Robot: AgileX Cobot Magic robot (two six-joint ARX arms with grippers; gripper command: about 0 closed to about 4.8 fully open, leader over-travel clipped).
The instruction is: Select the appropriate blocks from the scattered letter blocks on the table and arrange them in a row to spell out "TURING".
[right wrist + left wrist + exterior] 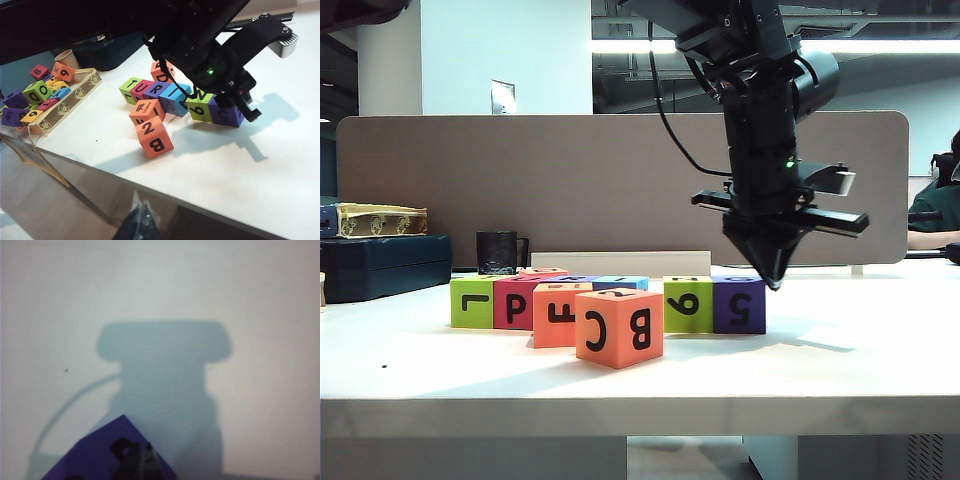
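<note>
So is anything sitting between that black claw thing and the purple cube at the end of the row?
Nothing visible. The left gripper, jaws shut and empty, hangs just above and beside the purple block, the row's last cube. Only bare table lies there. The orange C/B cube stands in front, well clear.

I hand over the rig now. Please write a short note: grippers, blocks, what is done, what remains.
Left gripper: shut, empty, just above the purple block at the row's right end.
Right gripper: parked off the table, holding nothing; jaws shut.
Blocks: one row, tops reading T, U, R, I, N; the purple block closes it.
Done: the row looks complete but for a gap between the blue and green blocks.
Left: the arm hides the purple top, so check that it shows G, then probably close the gap and retract. Two orange cubes stand in front of the row.
</note>
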